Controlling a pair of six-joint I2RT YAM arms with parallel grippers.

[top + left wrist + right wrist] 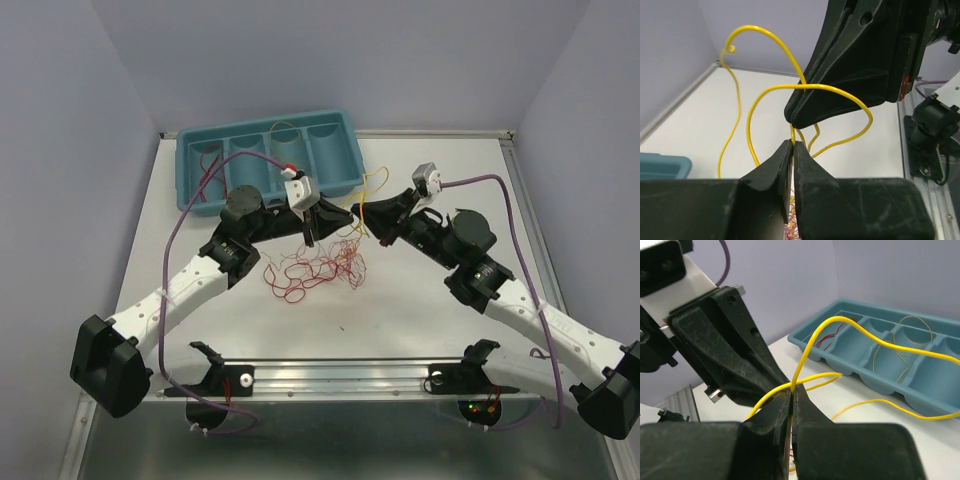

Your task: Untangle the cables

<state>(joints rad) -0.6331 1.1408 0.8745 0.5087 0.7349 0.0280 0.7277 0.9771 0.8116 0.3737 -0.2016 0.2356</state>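
- Pinching one yellow wire (880,342) from two sides, both grippers meet tip to tip in the air above the table (420,310).
- Left gripper (793,145): the jaws are nearly together, with only a thin slit and the wire between the tips.
- Right gripper (792,390): the jaws are closed on the same wire, just beside the left tips.
- From the jaws the wire rises and opens in wide loops toward the far side, near the tray (195,170).
- The other cables (315,265), a red and orange tangle, lie on the table under the left gripper, so this arm is nearer to them.
- The table is flat and white, and walls close it on three sides. I judge that a pull sideways has more room than a pull backward.
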